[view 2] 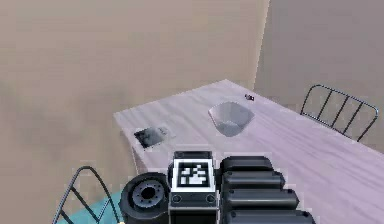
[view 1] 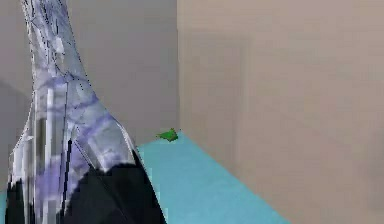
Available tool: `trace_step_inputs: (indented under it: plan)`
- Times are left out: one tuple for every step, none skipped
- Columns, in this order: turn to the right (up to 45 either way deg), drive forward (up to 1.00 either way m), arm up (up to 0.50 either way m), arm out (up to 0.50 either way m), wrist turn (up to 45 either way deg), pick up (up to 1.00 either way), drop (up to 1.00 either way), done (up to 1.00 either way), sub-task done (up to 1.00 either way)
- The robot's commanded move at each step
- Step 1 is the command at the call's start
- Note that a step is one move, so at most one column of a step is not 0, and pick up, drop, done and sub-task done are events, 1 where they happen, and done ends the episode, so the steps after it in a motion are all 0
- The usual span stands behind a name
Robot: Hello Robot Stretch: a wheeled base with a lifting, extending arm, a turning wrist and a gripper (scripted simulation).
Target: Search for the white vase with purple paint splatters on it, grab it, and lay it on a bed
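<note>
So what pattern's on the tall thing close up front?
The tall thing is white with purple streaks; forward view.

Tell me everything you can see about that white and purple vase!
The vase is tall, thin at the top and wider lower down. It is white and grey with pale purple splatters and thin dark lines, black near the bottom. It is upright at the forward view's left, running past the top and bottom edges. A turquoise surface lies behind it. What touches it cannot be told.
</note>
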Motion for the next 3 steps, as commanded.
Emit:
trace_step_inputs:
  plan:
    - [45.0, 0.00, 0.00, 0.00, 0.0, 0.00, 0.00, 0.00, 0.00]
    - [45.0, 0.00, 0.00, 0.00, 0.0, 0.00, 0.00, 0.00, 0.00]
    - [-45.0, 0.00, 0.00, 0.00, 0.0, 0.00, 0.00, 0.00, 0.00]
